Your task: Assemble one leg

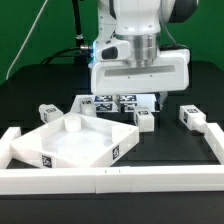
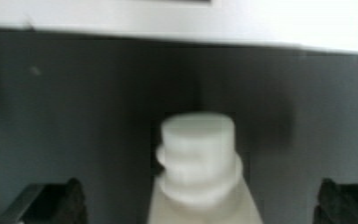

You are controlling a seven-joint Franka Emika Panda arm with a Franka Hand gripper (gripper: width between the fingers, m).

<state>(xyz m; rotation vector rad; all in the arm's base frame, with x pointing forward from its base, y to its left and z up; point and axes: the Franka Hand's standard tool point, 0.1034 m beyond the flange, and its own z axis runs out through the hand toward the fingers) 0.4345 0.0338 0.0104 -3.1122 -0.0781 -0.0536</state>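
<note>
Jaws stand wide apart. Your wrist view shows the gripper [image 2: 197, 200] with a dark fingertip [image 2: 51, 200] on either side of a white leg [image 2: 197, 155]; there are clear gaps both ways and nothing is touching; the leg's stepped, rounded end faces the camera. Read the exterior view as a clock face with the picture's centre as hub: the arm's white hand hangs at 12 and the fingers show just below it, straddling the tagged leg just right of the hub; the square tabletop [image 1: 90, 150] lies at 8 with an upright post [image 1: 72, 124] standing on it near its far corner; loose tagged legs lie at 9 [image 1: 48, 112] and at 3 — one close in [image 1: 145, 120], one farther out [image 1: 190, 117]; a white rail [image 1: 110, 180] runs across at 6.
</note>
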